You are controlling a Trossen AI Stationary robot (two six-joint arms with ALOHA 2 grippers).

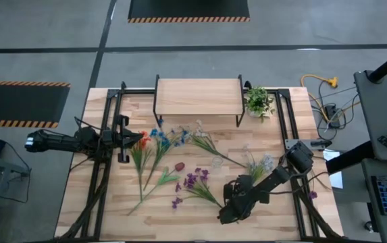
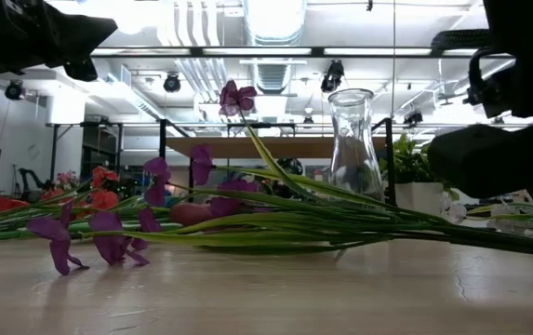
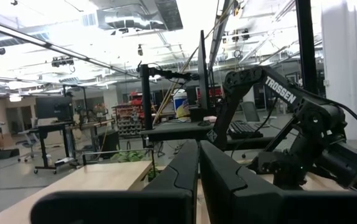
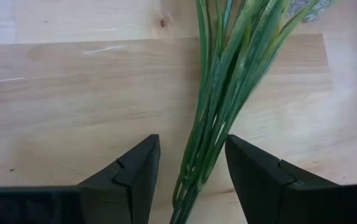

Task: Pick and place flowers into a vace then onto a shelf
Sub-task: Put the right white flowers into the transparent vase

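Several long-stemmed flowers (image 1: 179, 165) lie flat on the plank table, with orange and blue blossoms to the left and purple ones (image 2: 108, 237) nearer the front. The clear vase (image 1: 217, 162) (image 2: 352, 140) stands upright among them. The shelf (image 1: 198, 96) stands at the far edge. My right gripper (image 4: 190, 168) (image 1: 225, 209) is open and low over the table, one finger on each side of a bundle of green stems (image 4: 212, 124) near their cut ends, without touching them. My left gripper (image 3: 198, 180) (image 1: 132, 138) is shut and held level above the orange blossoms.
A small potted plant (image 1: 259, 101) stands beside the shelf's right end. Black frame rails (image 1: 105, 169) run along both sides of the table. Bare wood (image 1: 152, 216) lies along the near edge. Cables and a desk (image 1: 382, 115) sit off the table's right.
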